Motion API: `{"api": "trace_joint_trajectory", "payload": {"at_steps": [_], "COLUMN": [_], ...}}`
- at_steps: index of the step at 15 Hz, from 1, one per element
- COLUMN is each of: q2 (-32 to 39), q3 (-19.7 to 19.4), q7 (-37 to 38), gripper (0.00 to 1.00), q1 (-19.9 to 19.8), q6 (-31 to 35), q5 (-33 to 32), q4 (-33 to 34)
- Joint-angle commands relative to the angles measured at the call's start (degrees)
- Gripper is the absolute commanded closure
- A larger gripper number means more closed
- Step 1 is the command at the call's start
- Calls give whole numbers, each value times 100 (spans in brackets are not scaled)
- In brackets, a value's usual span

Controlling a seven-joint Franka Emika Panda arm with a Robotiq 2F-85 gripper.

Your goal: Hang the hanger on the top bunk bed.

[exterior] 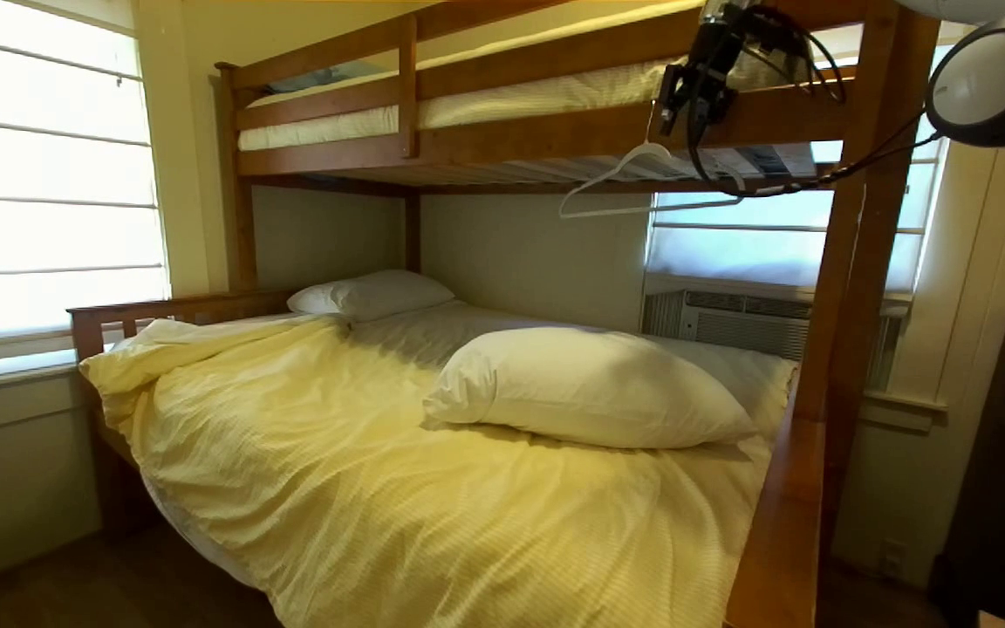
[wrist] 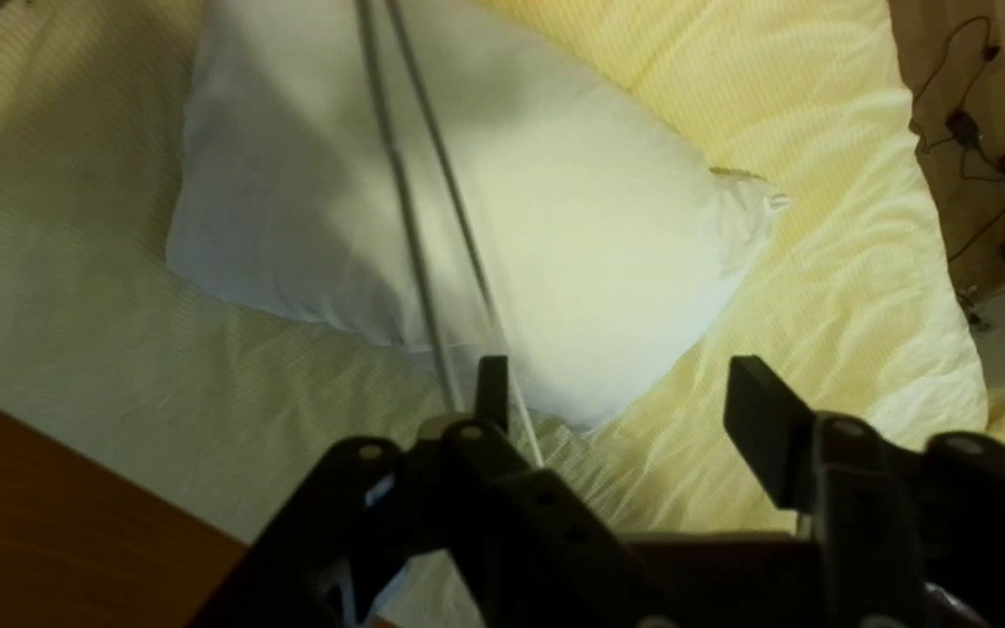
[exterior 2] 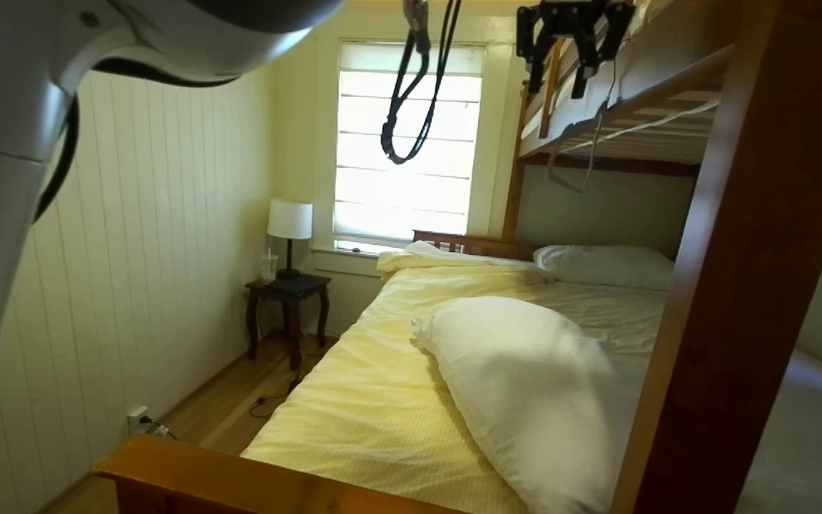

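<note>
The pale grey-white hanger (exterior: pixel 647 150) hangs below the lower guard rail of the top bunk bed (exterior: pixel 537 133), hook up and bar down. It also shows nearly edge-on in an exterior view (exterior 2: pixel 591 153) and as thin lines in the wrist view (wrist: pixel 413 235). My gripper (exterior 2: pixel 559 80) is open beside the hanger's hook, at the outer face of the rail. In the wrist view my gripper (wrist: pixel 620 410) has its fingers wide apart with nothing held between them; the hanger passes beside and behind the left finger. What the hook's tip rests on is hidden.
Below is the lower bed with a yellow blanket (exterior: pixel 363 488) and a white pillow (exterior: pixel 590 388). A brown bunk post (exterior: pixel 851 262) stands close to the arm. Black cables (exterior 2: pixel 411 107) dangle from the arm. A lamp (exterior 2: pixel 290 220) stands on a small table by the window.
</note>
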Motion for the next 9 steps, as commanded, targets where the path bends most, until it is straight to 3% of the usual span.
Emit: {"api": "trace_joint_trajectory", "payload": {"at_steps": [1,5,9], "q2": [-362,-776,-1080], "q3": [42,250,630], "q7": [-164,-77,280], "gripper": [2,0,0], "q1": [419,1210,2093], "q6": [-144,-16,-321], "q5": [-600,-1497,-2332], "q4": [57,-76,-204]}}
